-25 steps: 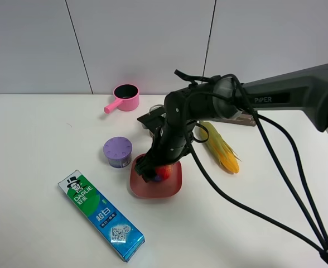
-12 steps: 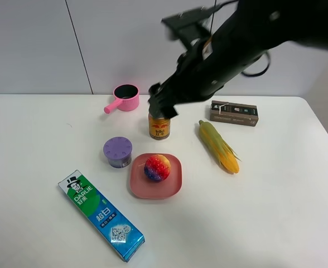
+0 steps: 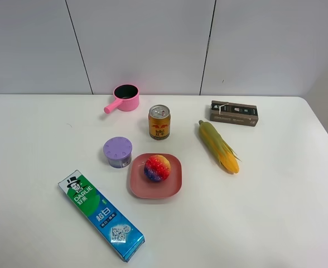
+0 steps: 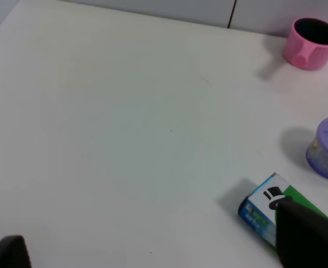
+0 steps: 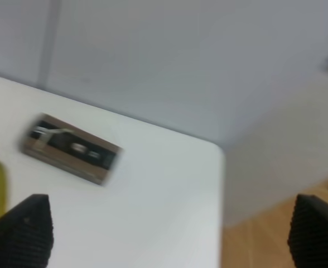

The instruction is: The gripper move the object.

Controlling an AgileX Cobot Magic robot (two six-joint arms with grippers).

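The rainbow ball (image 3: pixel 157 167) rests on the pink square plate (image 3: pixel 173 185) in the middle of the table, with nothing touching it. No arm or gripper shows in the exterior high view. My left gripper (image 4: pixel 153 252) is open and empty, its two black fingertips (image 4: pixel 306 237) spread wide above the left side of the table. My right gripper (image 5: pixel 167 231) is open and empty, its fingertips (image 5: pixel 22 229) far apart, high up and pointing toward the table's far right corner. The ball does not show in either wrist view.
Around the plate stand a purple-lidded tub (image 3: pixel 117 151), a drink can (image 3: pixel 159 121), a pink handled cup (image 3: pixel 125 97), a corn cob (image 3: pixel 218 146), a brown box (image 3: pixel 234 113) and a toothpaste box (image 3: pixel 101 215). The table's right edge (image 5: pixel 220 184) drops to the floor.
The right arm was down at the plate with the ball, then let it go, rose and left the exterior view. The ball now lies free on the plate.
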